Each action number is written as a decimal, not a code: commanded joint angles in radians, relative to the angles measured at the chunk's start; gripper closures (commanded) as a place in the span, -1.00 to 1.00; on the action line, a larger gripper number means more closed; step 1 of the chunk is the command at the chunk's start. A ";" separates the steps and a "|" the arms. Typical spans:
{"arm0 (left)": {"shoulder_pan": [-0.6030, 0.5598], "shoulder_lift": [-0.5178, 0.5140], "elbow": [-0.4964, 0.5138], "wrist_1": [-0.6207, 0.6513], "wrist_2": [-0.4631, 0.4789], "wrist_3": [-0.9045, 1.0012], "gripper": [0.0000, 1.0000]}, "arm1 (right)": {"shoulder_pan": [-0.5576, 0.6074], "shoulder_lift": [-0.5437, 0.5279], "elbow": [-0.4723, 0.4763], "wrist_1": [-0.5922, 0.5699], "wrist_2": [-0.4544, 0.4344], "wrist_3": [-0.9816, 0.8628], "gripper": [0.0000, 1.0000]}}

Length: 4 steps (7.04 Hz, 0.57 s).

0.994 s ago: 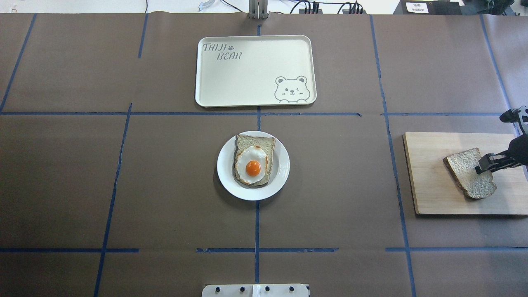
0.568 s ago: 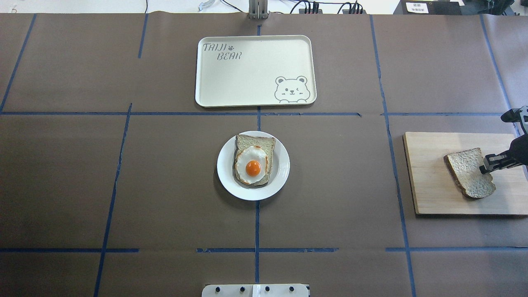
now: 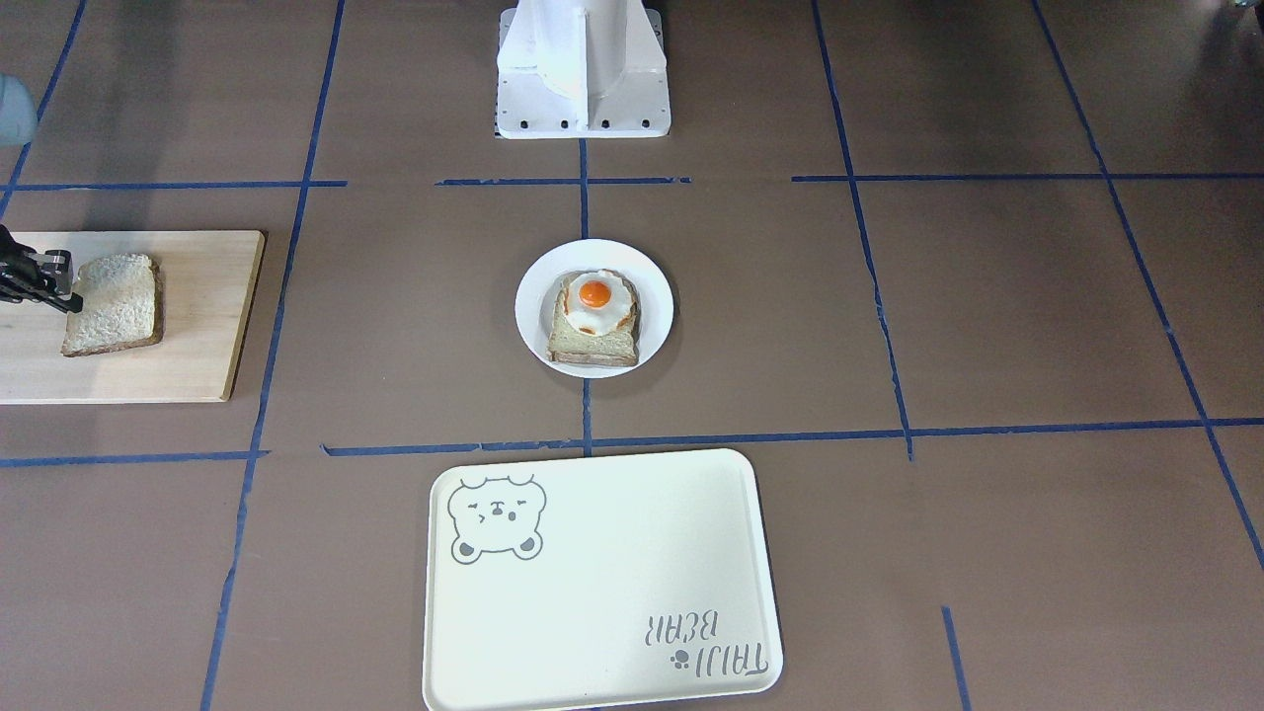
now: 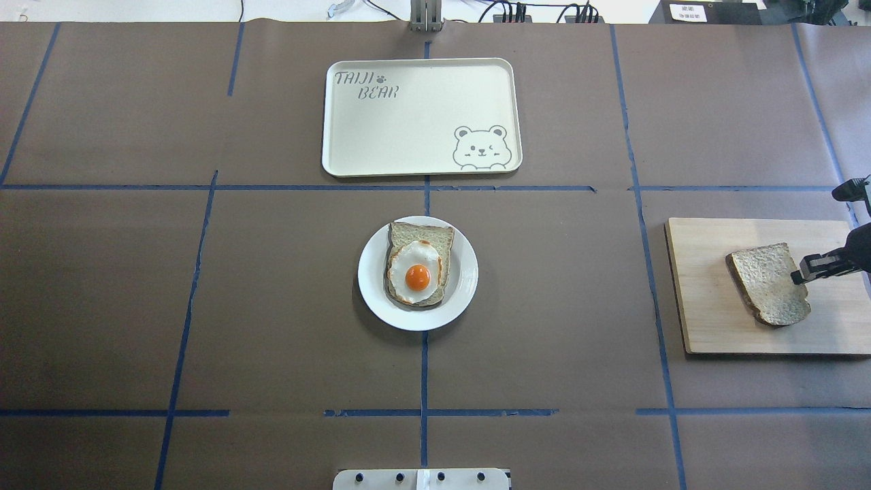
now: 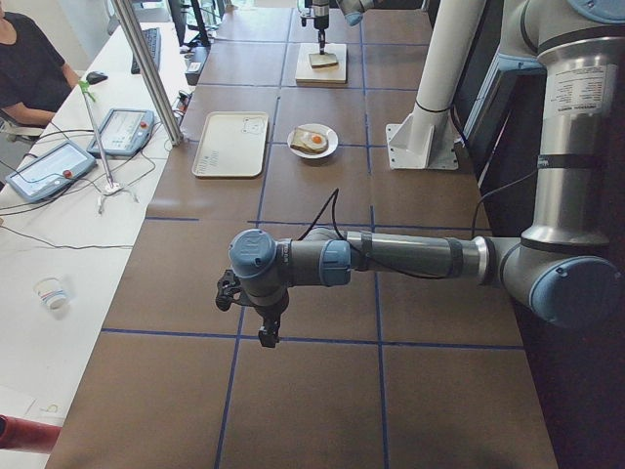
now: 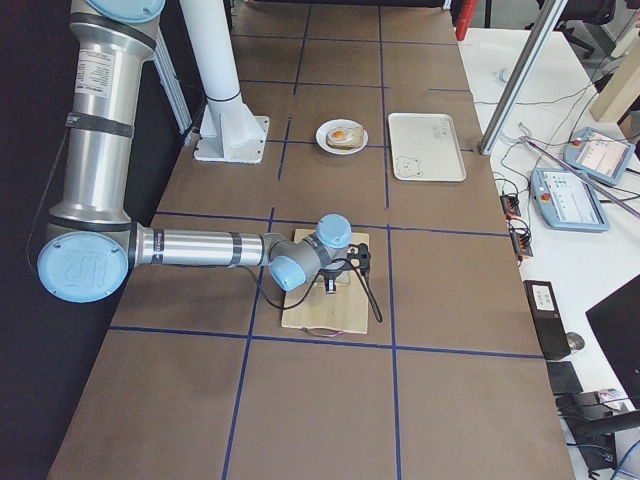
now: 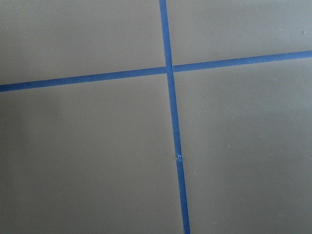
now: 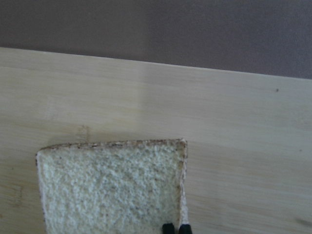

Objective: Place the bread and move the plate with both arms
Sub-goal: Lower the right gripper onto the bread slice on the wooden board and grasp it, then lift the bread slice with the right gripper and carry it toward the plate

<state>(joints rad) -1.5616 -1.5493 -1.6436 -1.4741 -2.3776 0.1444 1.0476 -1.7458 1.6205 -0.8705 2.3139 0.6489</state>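
Note:
The plain bread slice (image 4: 767,282) lies on a wooden cutting board (image 4: 708,313) at the table's right end, with its right edge tilted up. My right gripper (image 4: 801,275) is shut on that edge. The right wrist view shows the fingertips (image 8: 168,228) pinched close together at the slice's (image 8: 109,187) rim. The front view shows the same grip (image 3: 61,288) on the bread (image 3: 117,304). The white plate (image 4: 467,272) sits mid-table and bears a bread slice with a fried egg (image 4: 416,273). My left gripper (image 5: 266,334) hangs over bare table, seen only from the side; I cannot tell if it is open.
A cream tray with a bear drawing (image 4: 422,116) lies beyond the plate, at the far side of the table. The white pedestal (image 3: 583,69) stands at the robot's side. Blue tape lines cross the brown table cover (image 7: 170,122).
My right gripper has closed on the bread's edge. That edge has lifted, so the slice now tilts on the board. The plate and tray have not moved.

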 commanded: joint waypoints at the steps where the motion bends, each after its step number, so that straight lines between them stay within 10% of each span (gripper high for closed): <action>1: 0.000 0.000 -0.008 0.000 0.000 0.000 -1.00 | 0.035 0.005 0.001 0.118 0.060 0.087 1.00; 4: 0.000 0.000 -0.010 0.000 0.000 0.000 -1.00 | 0.089 0.054 0.045 0.223 0.171 0.269 1.00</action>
<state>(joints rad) -1.5616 -1.5493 -1.6529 -1.4742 -2.3777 0.1442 1.1257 -1.7143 1.6440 -0.6865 2.4595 0.8303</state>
